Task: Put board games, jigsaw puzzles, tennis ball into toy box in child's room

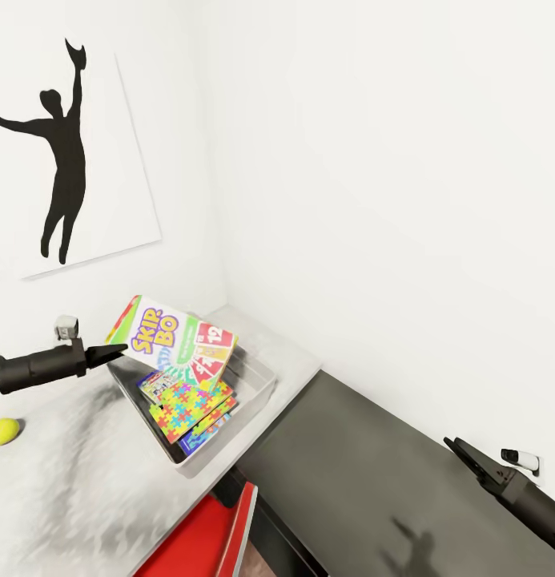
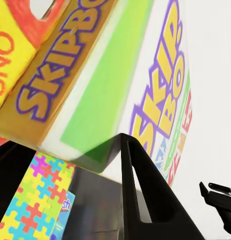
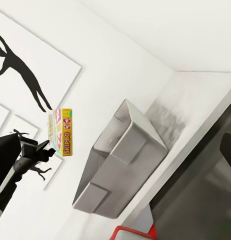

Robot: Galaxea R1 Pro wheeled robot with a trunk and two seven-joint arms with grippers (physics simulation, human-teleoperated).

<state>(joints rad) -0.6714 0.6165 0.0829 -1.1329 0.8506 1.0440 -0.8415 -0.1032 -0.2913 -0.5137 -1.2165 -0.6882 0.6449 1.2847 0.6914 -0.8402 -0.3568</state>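
My left gripper (image 1: 115, 351) is shut on the edge of the yellow-red-green Skip-Bo board game (image 1: 174, 340), which hangs tilted over the grey toy box (image 1: 261, 394) at the table's corner. In the left wrist view the game (image 2: 110, 75) sits between the dark fingers (image 2: 145, 200). In the toy box lie a multicoloured jigsaw puzzle (image 1: 189, 403) and, partly under it, printed boxes (image 1: 153, 385), one with a blue edge (image 1: 207, 427). The tennis ball (image 1: 3, 431) rests on the light-grey table (image 1: 77, 481) at the far left. My right gripper (image 1: 457, 450) hovers open over the dark counter.
The dark-grey counter (image 1: 365, 481) joins the table at the corner. A red chair (image 1: 209, 533) stands below the table's edge. White walls close in behind, with a black silhouette picture (image 1: 65, 152) at the left.
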